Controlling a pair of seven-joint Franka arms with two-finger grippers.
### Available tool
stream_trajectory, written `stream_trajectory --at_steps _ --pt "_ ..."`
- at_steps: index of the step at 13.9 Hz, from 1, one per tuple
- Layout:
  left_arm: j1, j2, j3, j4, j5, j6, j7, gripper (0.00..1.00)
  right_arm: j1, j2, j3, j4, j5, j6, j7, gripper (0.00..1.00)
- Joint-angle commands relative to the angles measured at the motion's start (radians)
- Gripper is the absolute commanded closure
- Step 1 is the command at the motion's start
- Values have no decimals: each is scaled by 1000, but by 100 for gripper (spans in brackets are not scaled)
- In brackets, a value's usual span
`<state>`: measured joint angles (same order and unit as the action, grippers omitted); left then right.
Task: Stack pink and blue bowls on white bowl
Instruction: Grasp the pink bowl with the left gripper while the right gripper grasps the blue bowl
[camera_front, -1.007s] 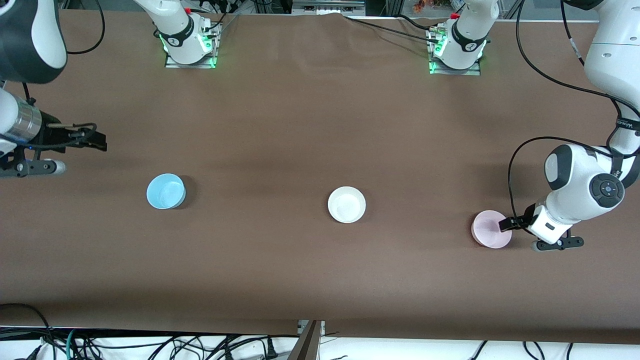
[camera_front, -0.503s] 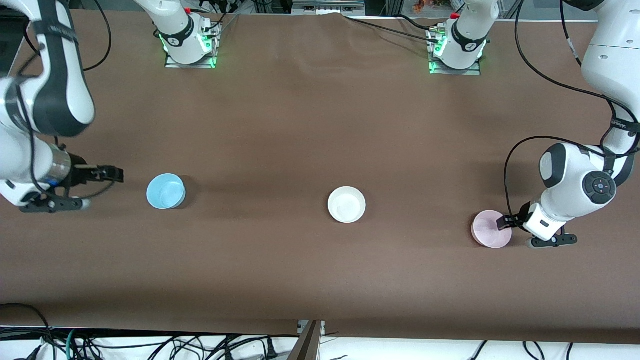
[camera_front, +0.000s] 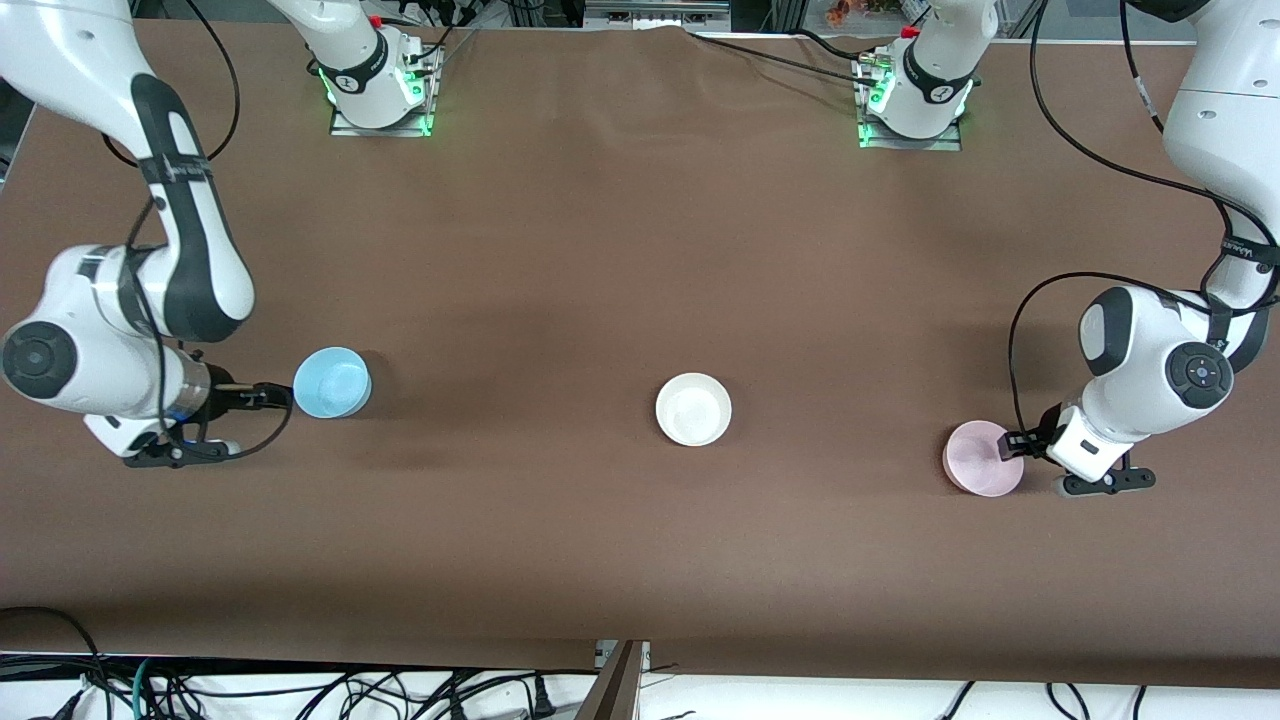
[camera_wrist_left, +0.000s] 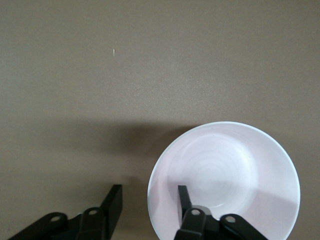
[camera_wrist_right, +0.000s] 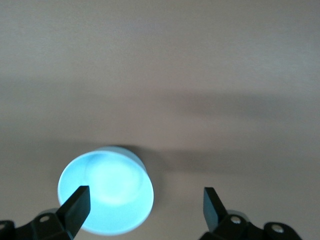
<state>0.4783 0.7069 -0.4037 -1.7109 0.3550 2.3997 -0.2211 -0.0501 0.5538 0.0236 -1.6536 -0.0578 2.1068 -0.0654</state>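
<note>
- Our left gripper (camera_front: 1010, 447), fingers apart, straddles the pale pink plastic bowl's (camera_front: 982, 458) rim; we should seat deeper before closing.
- Our right gripper (camera_front: 270, 396), spread wide, nears the sky-blue plastic bowl (camera_front: 331, 382).

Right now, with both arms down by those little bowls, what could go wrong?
The left gripper straddles the pink bowl's rim; the thin wall might slip as the jaws close. The right gripper's open jaws sit off-center on the blue bowl and may nudge it away. Both then head for the white bowl, so the arms could collide.
</note>
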Motion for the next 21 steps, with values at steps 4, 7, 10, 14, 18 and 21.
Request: stream_trajectory --at_steps 4,7,10,14,18,21 --pt "9 -14 -7 -13 32 9 6 57 -11 -14 7 -115 18 126 33 0" --pt "17 -15 -7 -13 32 7 26 64 -14 -14 9 -189 18 231 33 0" --pt "17 -15 -7 -13 32 7 26 67 -16 -14 9 -207 27 245 35 0" --pt "17 -17 -7 -13 32 7 26 74 -16 -12 9 -233 42 263 35 0" --pt "16 -15 -7 -13 32 9 25 82 -23 -12 9 -247 59 266 35 0" --pt "9 -14 -7 -13 32 9 25 94 -27 -14 9 -255 78 266 35 0"
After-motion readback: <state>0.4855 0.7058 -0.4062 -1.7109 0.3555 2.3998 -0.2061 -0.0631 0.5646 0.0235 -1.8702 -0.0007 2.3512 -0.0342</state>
